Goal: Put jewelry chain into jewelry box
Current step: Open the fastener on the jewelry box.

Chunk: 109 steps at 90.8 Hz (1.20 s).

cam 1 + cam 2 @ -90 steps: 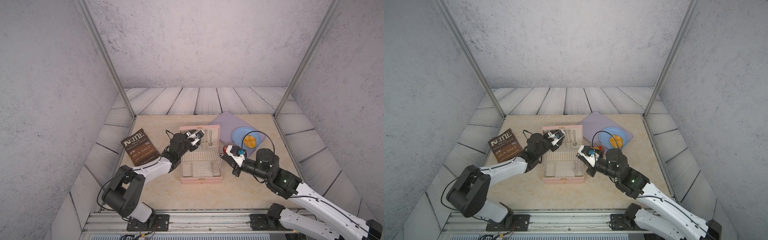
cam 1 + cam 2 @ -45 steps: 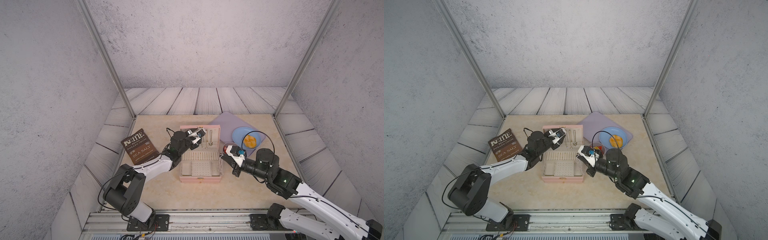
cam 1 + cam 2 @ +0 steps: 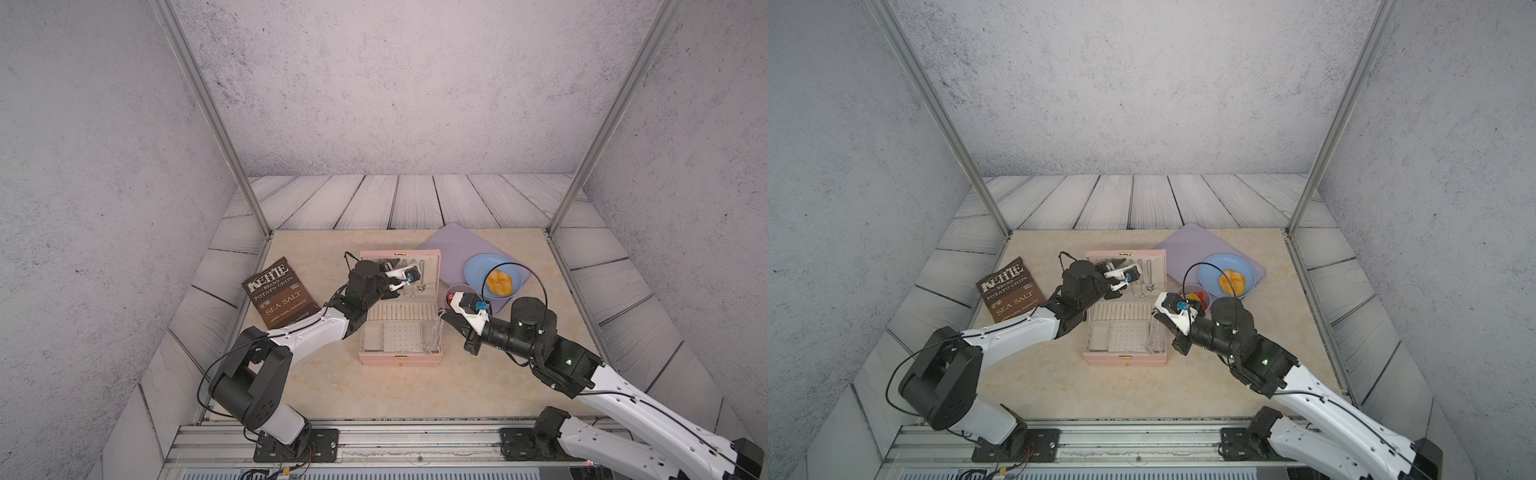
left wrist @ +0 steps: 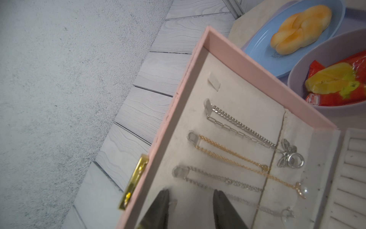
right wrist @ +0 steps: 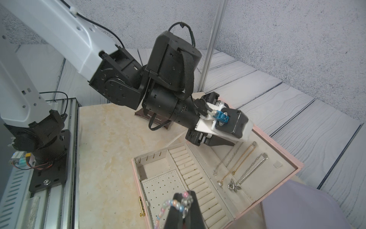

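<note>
Room: beige stone-look worktop (image 3: pixel 332 386), grey speckled walls (image 3: pixel 395 83).
Chain: jewelry chain (image 5: pixel 174 203) pinched in closed right fingers (image 5: pixel 190 218), dangling over right side of open jewelry box (image 3: pixel 401 360).
Change: left fingers (image 4: pixel 158 206), apart inside lid, narrower than before.

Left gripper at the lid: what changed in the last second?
The left gripper edged slightly across the pale pink jewelry box's open lid, toward the hung silver and gold chains, jaws open. Unchanged: right gripper shut on the thin pale beaded jewelry chain, dangling over the box.
</note>
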Each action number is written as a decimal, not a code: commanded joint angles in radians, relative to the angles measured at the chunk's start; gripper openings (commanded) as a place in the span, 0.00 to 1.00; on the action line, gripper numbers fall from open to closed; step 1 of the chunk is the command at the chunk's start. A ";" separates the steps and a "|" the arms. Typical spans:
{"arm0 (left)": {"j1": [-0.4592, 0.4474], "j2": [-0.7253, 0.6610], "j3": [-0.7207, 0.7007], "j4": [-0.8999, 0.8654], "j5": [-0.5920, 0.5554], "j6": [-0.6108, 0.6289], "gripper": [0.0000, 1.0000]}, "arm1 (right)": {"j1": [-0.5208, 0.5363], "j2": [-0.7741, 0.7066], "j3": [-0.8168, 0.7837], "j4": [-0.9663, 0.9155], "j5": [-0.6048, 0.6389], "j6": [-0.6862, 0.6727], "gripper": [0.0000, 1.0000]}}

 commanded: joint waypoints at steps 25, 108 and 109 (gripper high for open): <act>-0.067 0.045 -0.046 -0.124 -0.191 0.118 0.33 | 0.003 -0.002 -0.007 0.015 -0.012 0.002 0.00; -0.008 -0.433 -0.011 -0.407 0.139 -0.515 0.70 | 0.005 0.169 0.183 -0.085 0.087 0.095 0.00; -0.008 -0.446 -0.018 -0.407 0.138 -0.529 0.70 | 0.005 0.173 0.189 -0.089 0.087 0.095 0.00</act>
